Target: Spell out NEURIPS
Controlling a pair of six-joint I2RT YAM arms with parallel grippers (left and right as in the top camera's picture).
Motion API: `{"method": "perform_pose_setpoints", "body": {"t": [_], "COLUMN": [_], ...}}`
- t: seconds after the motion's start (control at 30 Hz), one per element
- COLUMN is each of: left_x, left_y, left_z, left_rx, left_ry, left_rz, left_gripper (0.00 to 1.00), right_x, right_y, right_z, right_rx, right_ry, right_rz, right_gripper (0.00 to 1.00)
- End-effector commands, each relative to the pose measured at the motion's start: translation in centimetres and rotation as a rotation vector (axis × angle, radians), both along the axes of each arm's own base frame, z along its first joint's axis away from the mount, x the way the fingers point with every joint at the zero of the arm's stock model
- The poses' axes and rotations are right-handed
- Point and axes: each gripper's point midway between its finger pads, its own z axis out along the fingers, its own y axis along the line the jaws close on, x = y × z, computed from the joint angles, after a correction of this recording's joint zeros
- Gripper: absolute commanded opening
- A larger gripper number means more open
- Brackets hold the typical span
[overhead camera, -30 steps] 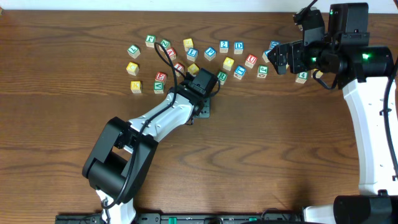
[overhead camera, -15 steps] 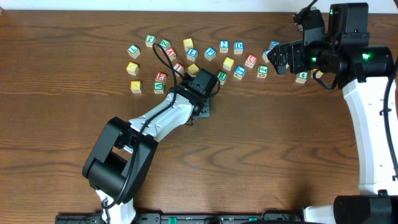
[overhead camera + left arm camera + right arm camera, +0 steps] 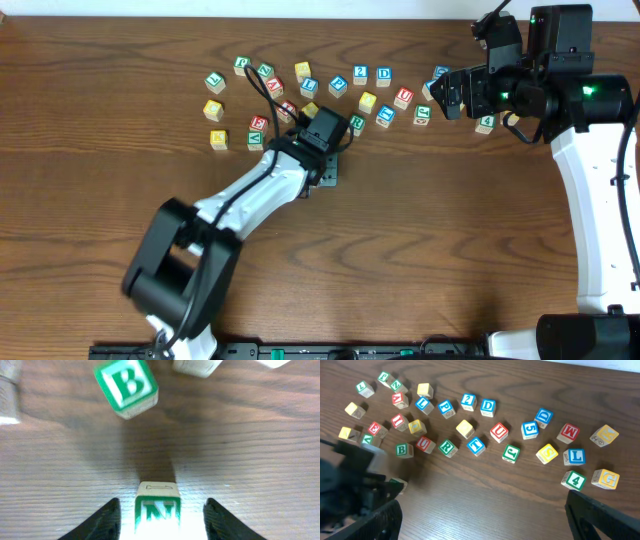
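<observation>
While my left gripper [image 3: 161,512] stands half open, holding nothing, with the N [image 3: 157,496] sitting free between its fingers and the B [image 3: 127,385] ahead of them, I reckon any sideways drift on lifting off could clip the N and knock it askew.

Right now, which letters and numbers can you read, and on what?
"N": N cube
"B": B cube
"U": U cube
"R": R cube
"T": T cube
"P": P cube
"S": S cube
"M": M cube
"G": G cube
"2": 2 cube
"4": 4 cube
"5": 5 cube
"D": D cube, another D cube
"L": L cube, another L cube
Other cubes: too small, tilted or blurred to read.
</observation>
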Motion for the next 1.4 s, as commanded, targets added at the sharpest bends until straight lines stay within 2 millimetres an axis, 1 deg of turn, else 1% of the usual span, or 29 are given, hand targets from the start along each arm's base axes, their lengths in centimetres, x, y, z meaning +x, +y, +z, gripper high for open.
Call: {"method": "perform_pose_setpoints", "body": {"t": [0.0, 0.03, 0.07, 0.13, 0.23, 0.33, 0.4, 0.47, 0.6, 0.73, 0.8, 0.93, 1.0, 1.07, 1.13, 1.17, 1.3, 1.37], "left_x": [1.5, 1.6, 1.8, 1.9, 1.9, 1.7, 1.3, 1.1, 0.7, 0.7, 0.7, 0.7, 0.7, 0.7, 0.7, 0.7, 0.7, 0.7], "left_y": [0.4, 0.7, 1.1, 1.8, 4.0, 6.6, 8.4, 9.9, 12.6, 14.0, 14.1, 14.1, 14.1, 14.1, 14.1, 14.1, 14.1, 14.1], "left_z": [6.0, 7.1, 9.0, 11.4, 15.1, 17.8, 19.1, 19.9, 20.7, 20.6, 20.6, 20.6, 20.6, 20.6, 20.6, 20.6, 20.6, 20.6], "left_rx": [-0.029, -0.035, -0.052, -0.081, -0.094, -0.077, -0.064, -0.052, -0.029, -0.021, -0.019, -0.020, -0.020, -0.020, -0.020, -0.020, -0.020, -0.021], "left_ry": [-0.121, -0.133, -0.150, -0.164, -0.178, -0.181, -0.178, -0.178, -0.184, -0.177, -0.177, -0.177, -0.177, -0.178, -0.178, -0.178, -0.178, -0.179], "left_rz": [-0.030, -0.030, -0.034, -0.045, -0.026, 0.008, 0.031, 0.051, 0.083, 0.113, 0.116, 0.116, 0.116, 0.116, 0.116, 0.116, 0.116, 0.116], "left_gripper": [0.57, 0.57, 0.58, 0.58, 0.58, 0.59, 0.62, 0.64, 0.71, 0.79, 0.81, 0.82, 0.83, 0.92, 0.98, 1.00, 0.98, 0.98], "right_x": [0.1, 0.1, 0.1, 0.1, 0.1, 0.1, 0.1, 0.1, 0.1, 0.1, 0.1, 0.1, 0.2, 0.4, 0.3, 0.2, 0.7, 1.1], "right_y": [0.2, 0.2, 0.2, 0.2, 0.2, 0.2, 0.2, 0.2, 0.2, 0.2, 0.2, 0.2, 0.5, 1.0, 1.7, 2.0, 2.1, 2.0], "right_z": [0.8, 0.8, 0.8, 0.8, 0.8, 0.8, 0.8, 0.8, 0.8, 0.8, 0.8, 0.8, 1.0, 1.5, 1.8, 1.9, 2.4, 2.6], "right_rx": [0.004, 0.004, 0.004, 0.004, 0.004, 0.004, 0.004, 0.004, 0.004, 0.004, 0.004, 0.005, 0.027, 0.053, 0.085, 0.098, 0.105, 0.142], "right_ry": [-0.021, -0.021, -0.021, -0.021, -0.021, -0.021, -0.020, -0.021, -0.020, -0.021, -0.021, -0.020, -0.025, -0.045, -0.048, -0.050, -0.077, -0.070], "right_rz": [0.011, 0.011, 0.011, 0.011, 0.011, 0.011, 0.011, 0.011, 0.011, 0.011, 0.011, 0.011, 0.016, 0.037, 0.065, 0.077, 0.076, 0.028], "right_gripper": [0.99, 0.99, 0.99, 0.99, 0.99, 0.99, 0.99, 0.99, 0.99, 0.99, 0.99, 0.99, 0.99, 0.99, 0.99, 0.99, 0.99, 0.99]}}
